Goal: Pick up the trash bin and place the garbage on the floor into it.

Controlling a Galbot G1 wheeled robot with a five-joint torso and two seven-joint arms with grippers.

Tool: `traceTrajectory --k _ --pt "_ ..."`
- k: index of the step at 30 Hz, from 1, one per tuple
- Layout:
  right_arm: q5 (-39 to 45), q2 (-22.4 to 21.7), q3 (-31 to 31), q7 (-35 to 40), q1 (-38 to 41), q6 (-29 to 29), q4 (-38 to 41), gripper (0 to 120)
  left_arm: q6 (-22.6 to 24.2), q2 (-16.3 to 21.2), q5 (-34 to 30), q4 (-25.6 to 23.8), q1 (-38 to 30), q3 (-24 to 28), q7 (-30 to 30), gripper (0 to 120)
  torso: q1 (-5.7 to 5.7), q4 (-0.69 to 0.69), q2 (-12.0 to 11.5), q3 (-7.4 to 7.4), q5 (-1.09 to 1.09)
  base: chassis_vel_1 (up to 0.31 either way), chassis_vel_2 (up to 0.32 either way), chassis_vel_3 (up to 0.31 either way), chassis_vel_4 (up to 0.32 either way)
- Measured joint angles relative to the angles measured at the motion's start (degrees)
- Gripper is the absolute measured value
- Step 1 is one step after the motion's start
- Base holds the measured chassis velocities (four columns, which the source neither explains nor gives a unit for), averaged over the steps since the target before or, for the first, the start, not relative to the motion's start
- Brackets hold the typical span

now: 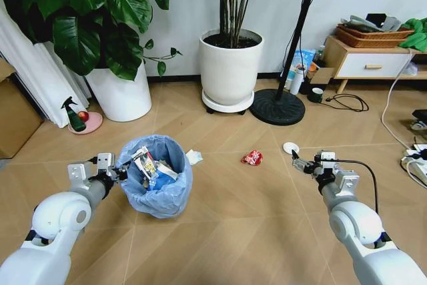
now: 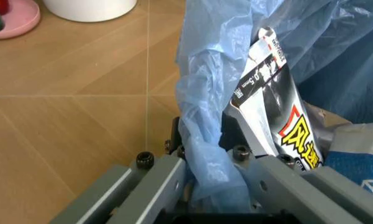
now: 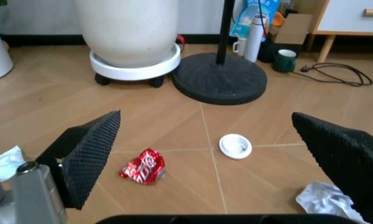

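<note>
A: Gripping the rim of the trash bin (image 1: 155,175), the left gripper (image 1: 120,173) is seen clamped on a fold of the blue liner, the plastic pinched between its jaws. The bin is seen against the floor (image 1: 233,218) at front left, with packets already inside.

B: And the right gripper (image 1: 301,163)?

A: Its pads are spread wide apart, nothing held, hung above the floor near the white disc (image 3: 236,145). The red wrapper (image 3: 143,171) lies between disc and bin; collection is judged part done.

B: What is called for next?

A: A descent onto one loose piece, probably.

B: Anything unclear?

A: White paper (image 3: 326,200) is partly hidden behind a right pad. Whether the bin is lifted cannot be told.
</note>
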Motion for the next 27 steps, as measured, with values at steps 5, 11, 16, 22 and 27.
traceTrajectory --k 5,11,16,22,27 --pt "-0.02 0.06 -0.34 0.0 0.42 -0.01 -0.31 100 0.01 0.0 -0.02 0.0 0.0 0.0 -0.05 0 0.0 0.0 0.0 0.0 0.0 -0.09 0.097 0.108 -0.092" --pt "-0.14 0.14 -0.47 -0.01 0.77 -0.03 -0.61 100 0.04 -0.03 -0.04 0.0 0.0 0.0 -0.11 0 0.0 -0.01 0.0 0.0 0.0 -0.1 0.089 0.1 -0.096" --pt "-0.49 0.19 -0.67 -0.06 1.06 -0.03 -0.83 100 0.04 -0.05 -0.06 -0.02 -0.01 0.0 -0.2 0 0.0 0.0 0.0 0.0 0.0 -0.085 0.091 0.084 -0.081" --pt "-0.58 0.34 -0.96 -0.11 1.23 -0.02 -1.05 100 0.04 -0.02 -0.32 -0.12 -0.07 -0.01 -0.74 0 0.0 0.0 0.0 0.0 0.0 -0.073 0.089 0.065 -0.095" --pt "-0.62 0.46 -1.12 -0.11 1.23 0.01 -1.09 100 0.06 -0.04 -0.38 -0.15 -0.12 0.0 -0.94 0 0.0 -0.01 0.0 0.0 0.0 -0.04 0.112 0.044 -0.132"
